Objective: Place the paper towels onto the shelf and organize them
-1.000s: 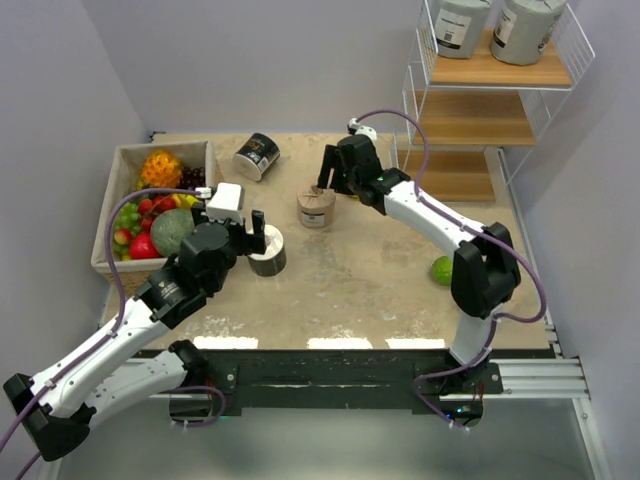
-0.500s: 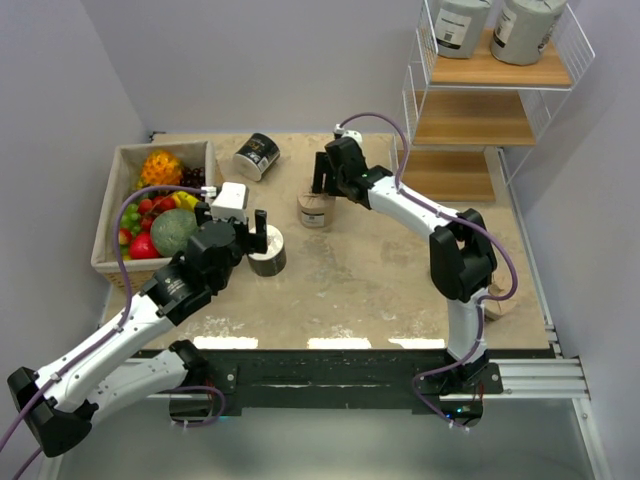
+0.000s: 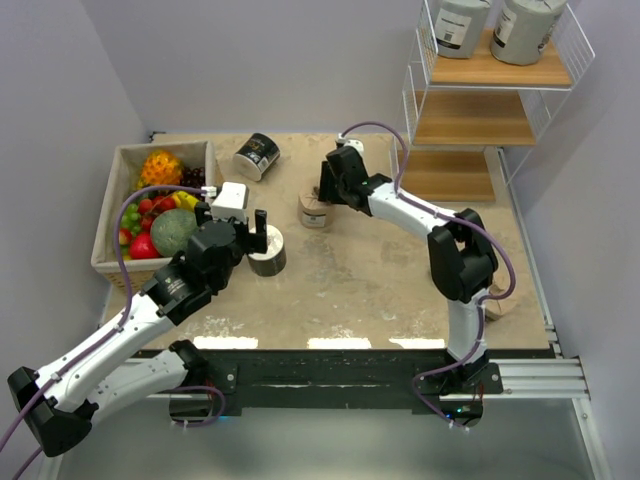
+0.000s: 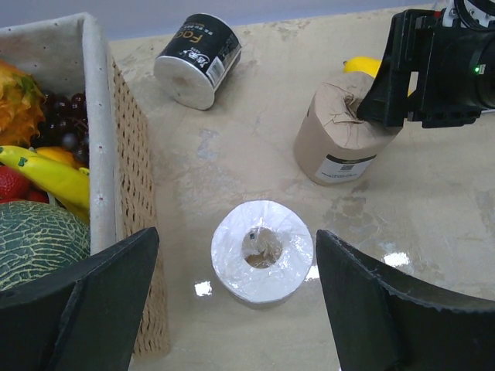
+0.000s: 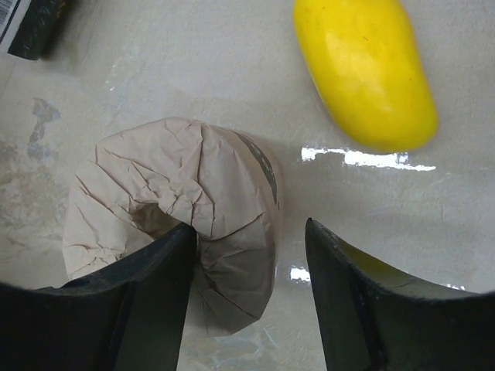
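Observation:
A tan paper towel roll [image 3: 314, 210] stands on end mid-table; it also shows in the left wrist view [image 4: 344, 139]. My right gripper [image 3: 327, 193] is open over it. In the right wrist view the gripper [image 5: 249, 228] straddles the roll's wall [image 5: 224, 193], with one finger in the core hollow. My left gripper [image 3: 258, 230] is open above a grey roll [image 3: 268, 254], which lies between its fingers [image 4: 263, 261]. A black roll [image 3: 257, 156] lies on its side. Two grey rolls [image 3: 462, 25] stand on the shelf's [image 3: 470, 120] top board. Another tan roll [image 3: 497, 306] peeks from behind the right arm.
A low box of fruit [image 3: 113, 165] stands at the left, its wall close to my left finger [image 4: 128, 154]. A yellow fruit [image 5: 363, 69] lies just beyond the tan roll. The shelf's middle and bottom boards hold nothing.
The right arm's elbow swung up and the right gripper came down onto the tan roll. The left gripper has barely moved.

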`<state>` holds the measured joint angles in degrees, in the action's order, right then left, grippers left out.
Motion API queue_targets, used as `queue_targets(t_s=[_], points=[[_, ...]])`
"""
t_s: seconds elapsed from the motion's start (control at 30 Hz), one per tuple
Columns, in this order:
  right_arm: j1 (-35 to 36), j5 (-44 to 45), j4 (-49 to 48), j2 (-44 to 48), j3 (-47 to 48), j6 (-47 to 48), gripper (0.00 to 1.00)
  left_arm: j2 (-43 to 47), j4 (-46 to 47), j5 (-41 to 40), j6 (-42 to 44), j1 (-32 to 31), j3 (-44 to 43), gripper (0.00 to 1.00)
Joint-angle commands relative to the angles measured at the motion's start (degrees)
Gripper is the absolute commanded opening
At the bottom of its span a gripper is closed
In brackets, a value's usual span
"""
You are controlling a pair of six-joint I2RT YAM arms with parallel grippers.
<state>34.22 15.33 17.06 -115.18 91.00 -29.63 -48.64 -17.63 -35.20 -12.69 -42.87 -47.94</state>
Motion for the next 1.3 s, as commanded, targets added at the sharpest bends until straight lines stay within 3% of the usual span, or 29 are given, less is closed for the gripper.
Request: queue_targets(t_s=[0.0,0.17,0.33,0.47,0.57,0.67,0.97,1.27], points=[[-0.1,0.0,-0.5,3.6,-4.4,-1.3,0.56,0.3,2.3,-1.4,0.3,-0.2,-0.1,0.88],[0.0,-0.8,-2.9,12.1,-17.0,-4.7,0.54,0.5,2.4,-1.1,0.2,-0.2,-0.1,0.88],[-0.1,-1.7,-5.2,24.5,-32.4,-8.2,0.64,0.5,2.4,-0.9,0.1,-0.2,-0.1,0.88],[0.0,-1.9,-0.5,34.0,-33.9,-6.6,0.68,0.1,2.4,-0.5,0.3,-0.2,-0.2,0.88],[0.0,-3.0,4.3,35.8,-31.9,-5.3,0.68,0.1,2.3,-0.7,0.2,-0.2,-0.2,0.88],[-0.1,-3.1,4.2,35.2,-29.8,-3.3,0.68,0.1,2.2,-1.3,0.1,-0.2,0.0,0.88],[-0.3,-5.6,5.2,21.6,-16.6,4.8,0.63,0.3,2.0,-2.3,-0.1,-0.2,0.2,0.88],[-0.2,-6.8,1.1,22.9,-26.0,1.3,0.57,-0.2,2.3,-2.2,0.0,-0.2,0.2,0.88]])
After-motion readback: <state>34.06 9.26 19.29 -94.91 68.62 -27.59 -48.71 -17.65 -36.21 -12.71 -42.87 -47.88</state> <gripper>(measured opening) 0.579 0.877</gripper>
